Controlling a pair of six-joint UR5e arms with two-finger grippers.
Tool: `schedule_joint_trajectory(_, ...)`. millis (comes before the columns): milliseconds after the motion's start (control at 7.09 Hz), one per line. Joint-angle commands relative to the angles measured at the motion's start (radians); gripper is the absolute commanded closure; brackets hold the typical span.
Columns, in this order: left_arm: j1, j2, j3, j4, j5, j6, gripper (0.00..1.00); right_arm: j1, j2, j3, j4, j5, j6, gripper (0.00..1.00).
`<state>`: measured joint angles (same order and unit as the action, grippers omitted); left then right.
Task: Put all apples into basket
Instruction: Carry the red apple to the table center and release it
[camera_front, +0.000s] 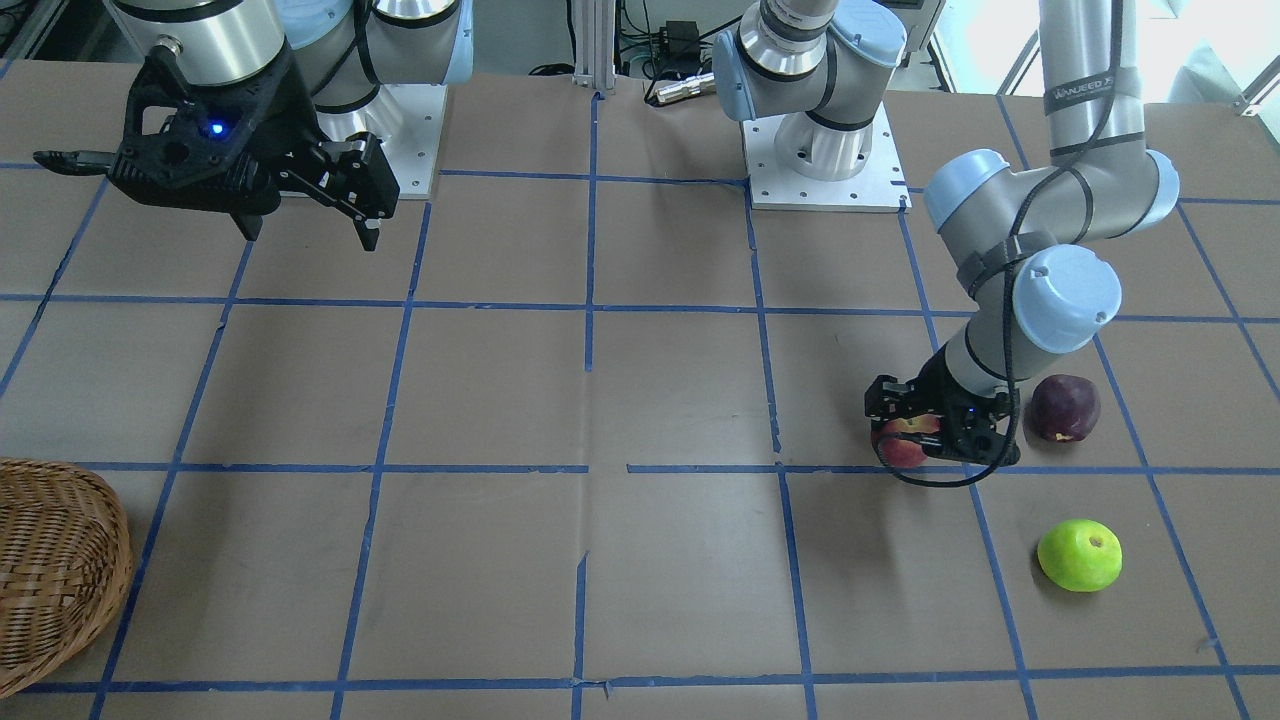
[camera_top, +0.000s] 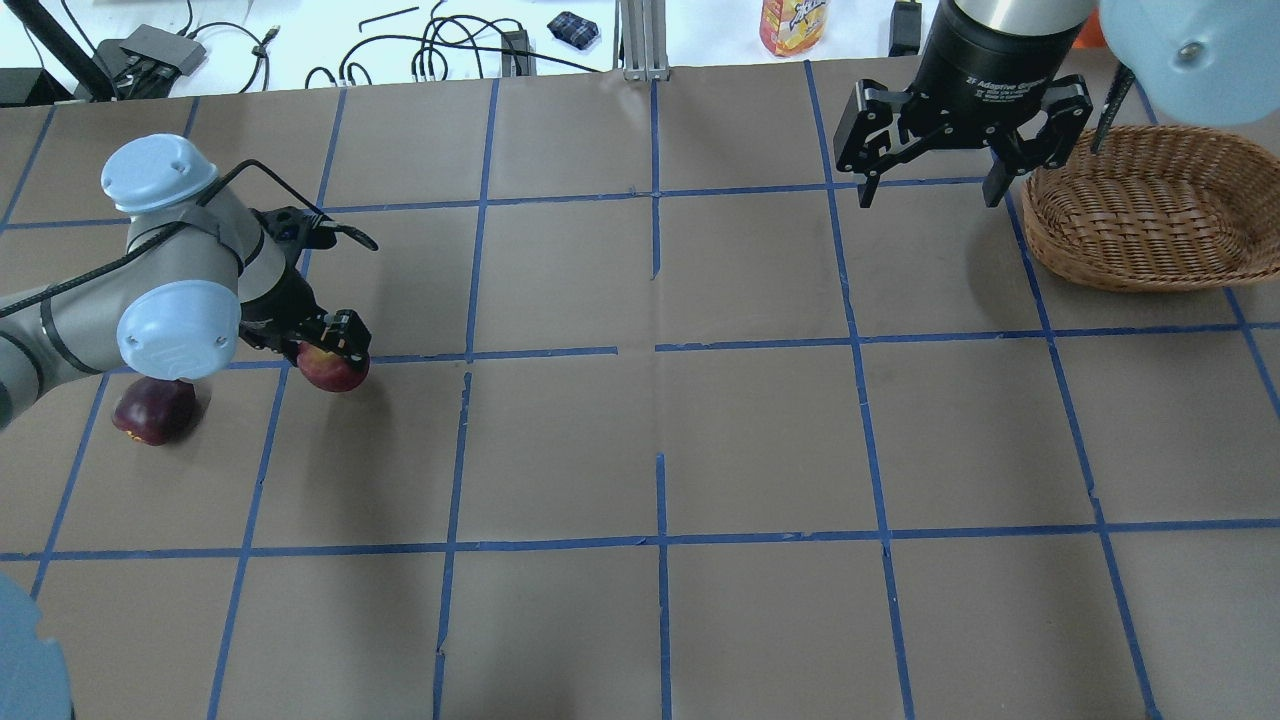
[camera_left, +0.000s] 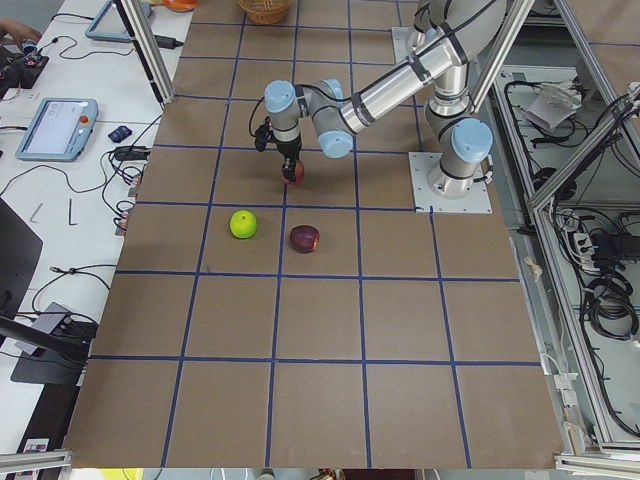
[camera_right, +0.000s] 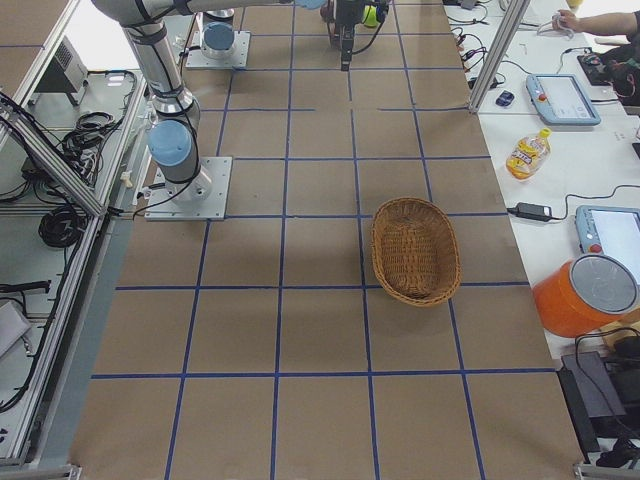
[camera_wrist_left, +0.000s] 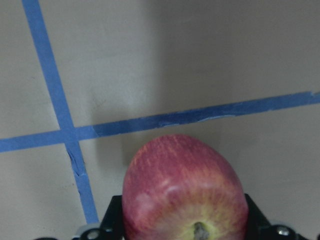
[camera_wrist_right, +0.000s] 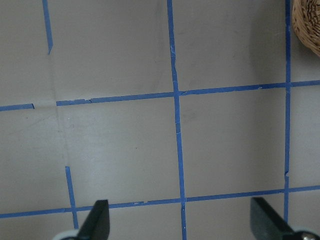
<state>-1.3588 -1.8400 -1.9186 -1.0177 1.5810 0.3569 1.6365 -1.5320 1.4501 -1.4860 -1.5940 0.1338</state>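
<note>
**Long carry to the basket, on a slippery pinch**

The left gripper is pinching the red apple by its sides, stem toward the wrist camera. This is at the end of the bench opposite the basket. Whether the apple is clear of the bench I cannot tell.

The maroon apple and the green apple lie a little farther from the basket, both loose on the bench. The right gripper hangs spread and empty high above the bench, well clear of the basket's rim.

The main risk, as I judge it, is the distance. The basket is well apart from all three apples, probably beyond the left arm's easy reach, so a hand-over may be needed. A round, smooth apple could slip out during the transfer and roll.

The left arm's wrist hangs close by the maroon apple, so a low swing could knock it farther from the basket. The right gripper, coming down carelessly, could nudge the basket.
</note>
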Motion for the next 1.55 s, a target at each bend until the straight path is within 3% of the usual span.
schedule_joint_trajectory(0, -0.235, -0.008, 0.117, -0.027, -0.098, -0.192, 0.81, 0.000, -0.002, 0.004, 0.003, 0.002, 0.000, 0.00)
schedule_joint_trajectory(282, -0.374, -0.086, 0.171, 0.065, -0.229, -0.424, 0.81, 0.000, 0.001, 0.006, 0.001, 0.002, 0.000, 0.00)
schedule_joint_trajectory(423, -0.484, -0.114, 0.193, 0.067, -0.211, -0.500, 0.81, -0.004, 0.003, 0.004, -0.002, 0.002, 0.000, 0.00)
schedule_joint_trajectory(564, -0.526, -0.158, 0.199, 0.103, -0.103, -0.530, 0.81, -0.004, 0.003, 0.006, 0.000, 0.000, -0.002, 0.00)
schedule_joint_trajectory(705, -0.554, -0.195, 0.197, 0.135, -0.105, -0.627, 0.81, -0.003, 0.003, 0.006, 0.001, 0.000, -0.002, 0.00)
schedule_joint_trajectory(846, -0.574, -0.232, 0.205, 0.151, -0.105, -0.654, 0.62, -0.003, 0.003, 0.006, 0.001, 0.000, -0.002, 0.00)
schedule_joint_trajectory(987, -0.589, -0.252, 0.205, 0.174, -0.107, -0.685, 0.12, -0.003, 0.003, 0.006, 0.001, 0.000, 0.000, 0.00)
schedule_joint_trajectory(1128, -0.601, -0.264, 0.208, 0.177, -0.108, -0.735, 0.01, -0.003, 0.003, 0.006, 0.001, 0.000, 0.000, 0.00)
schedule_joint_trajectory(1410, -0.564, -0.211, 0.240, 0.180, -0.102, -0.660, 0.00, -0.003, 0.006, 0.009, -0.008, -0.001, 0.000, 0.00)
